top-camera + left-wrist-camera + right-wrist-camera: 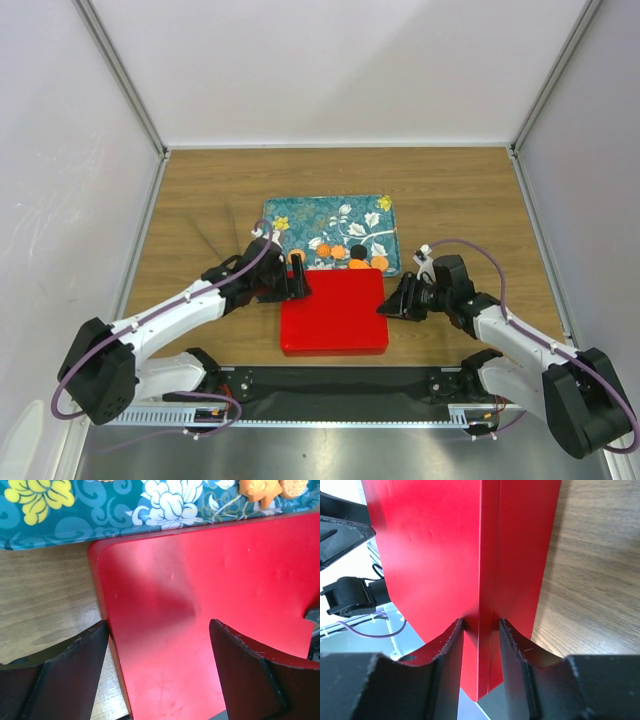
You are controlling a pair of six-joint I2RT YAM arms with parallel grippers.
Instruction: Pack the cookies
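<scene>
Broadly, I'm looking down at the wooden table with the floral tray set in the middle, and the red box lying just in front of it, its far edge touching or overlapping the tray's near edge. The box lid is down and flat, so I can't see inside.

From my right arm, the right gripper is clenched on the lid's right edge; the wrist view shows the thin red rim pinched between both fingers, which I'd judge lets me lift or steady the lid. My left gripper hovers over the box's far-left corner with its jaws spread wide, one finger outside the box edge and the other over the lid, grasping nothing, seemingly placed to brace that corner.

The cookies, several orange and one dark, sit on the tray's near edge beside the box. This fits either opening the lid to load or closing it afterwards.
</scene>
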